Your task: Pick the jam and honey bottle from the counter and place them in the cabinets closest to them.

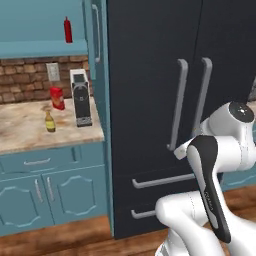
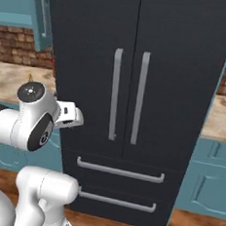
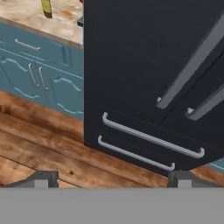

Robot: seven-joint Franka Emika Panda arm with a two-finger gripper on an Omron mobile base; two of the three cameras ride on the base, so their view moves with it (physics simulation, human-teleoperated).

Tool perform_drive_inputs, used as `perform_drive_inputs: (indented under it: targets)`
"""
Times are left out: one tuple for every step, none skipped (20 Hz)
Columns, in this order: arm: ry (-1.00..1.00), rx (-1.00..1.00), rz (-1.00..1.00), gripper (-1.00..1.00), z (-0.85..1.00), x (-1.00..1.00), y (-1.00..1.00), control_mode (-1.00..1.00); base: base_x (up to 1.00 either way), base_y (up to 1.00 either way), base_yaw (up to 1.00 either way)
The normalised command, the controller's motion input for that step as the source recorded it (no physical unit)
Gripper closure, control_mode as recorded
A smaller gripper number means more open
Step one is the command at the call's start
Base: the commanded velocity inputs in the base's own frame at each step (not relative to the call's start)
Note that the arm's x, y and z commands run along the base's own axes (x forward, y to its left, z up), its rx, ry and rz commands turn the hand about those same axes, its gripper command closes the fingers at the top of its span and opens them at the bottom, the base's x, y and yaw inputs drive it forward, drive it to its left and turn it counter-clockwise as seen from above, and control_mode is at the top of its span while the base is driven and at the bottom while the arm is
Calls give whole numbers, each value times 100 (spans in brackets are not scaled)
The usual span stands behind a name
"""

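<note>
A: Kitchen bay: beige counter (image 1: 30, 132) left of a dark fridge (image 1: 165, 100); honey bottle (image 1: 49, 121) upright beside the coffee machine (image 1: 81, 97).

B: Jam?

A: Not spotted. Gripper (image 3: 111, 177) spread wide, empty, facing the fridge drawers.

B: Approach step, then; next turn left toward the bottle.

This is a home kitchen. A tall black fridge (image 2: 132, 87) with two long grey door handles and two drawers below stands straight ahead of the tool. Off to the tool's left run teal base cupboards (image 1: 50, 192) under a beige marbled surface (image 1: 30, 132) that carries a coffee machine (image 1: 81, 97) against a red brick backsplash (image 1: 25, 77). Teal wall cabinets (image 1: 42, 30) hang above it, and a wooden plank floor (image 3: 48, 148) lies below the tool.
</note>
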Motion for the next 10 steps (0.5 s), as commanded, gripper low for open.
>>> perform_drive_inputs:
  targets:
    - [0, 0, 0, -100, 0, 0, 0, 100, -27, 100, -2]
    - [0, 0, 0, -100, 0, 0, 0, 100, -25, 100, -2]
    - [0, 0, 0, -100, 0, 0, 0, 100, -25, 100, -2]
    - [0, 0, 0, -100, 0, 0, 0, 100, -25, 100, -2]
    - [0, 0, 0, -100, 0, 0, 0, 100, -25, 100, -2]
    - [0, 0, 0, -100, 0, 0, 0, 100, -26, 100, -2]
    - [0, 0, 0, -100, 0, 0, 0, 100, -26, 100, -2]
    - [0, 0, 0, -100, 0, 0, 0, 100, -26, 100, -2]
    - [0, 0, 0, -100, 0, 0, 0, 100, -25, 100, -2]
    - [0, 0, 0, -100, 0, 0, 0, 100, -26, 100, -2]
